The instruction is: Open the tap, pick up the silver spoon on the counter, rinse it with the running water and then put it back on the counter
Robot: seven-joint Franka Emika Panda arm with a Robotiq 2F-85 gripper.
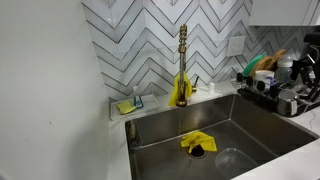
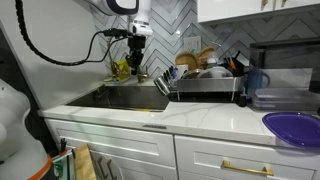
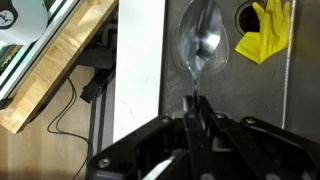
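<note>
In an exterior view, the tap [image 1: 182, 62] is shown upright on the counter [image 1: 160, 102] behind the sink [image 1: 250, 125], with a yellow glove [image 1: 197, 143] lying over the drain. No running water can be made out below the spout, so it cannot be settled whether the tap is open. The gripper is just caught at the right edge of this frame, the spoon cannot be made out, and the dish rack [image 1: 275, 85] is cut off at the edge.

In an exterior view, the gripper [image 2: 137, 62] is seen hanging over the sink [image 2: 130, 97], near its front edge, beside the dish rack [image 2: 205, 85] on the counter [image 2: 210, 120]. At this size the state of the jaws and anything held between them cannot be read, and the tap is lost among the clutter behind the arm.

In the wrist view, the silver spoon [image 3: 203, 42] is pinched by its handle between the jaws of the gripper [image 3: 197, 100], its bowl held out over the sink [image 3: 255, 90] just inside the edge of the counter [image 3: 140, 60]. The yellow glove [image 3: 262, 30] is seen beyond it. The pick-up is judged done. The rinse cannot be confirmed, as no stream is visible on the spoon. The return to the counter is judged not yet done.
</note>
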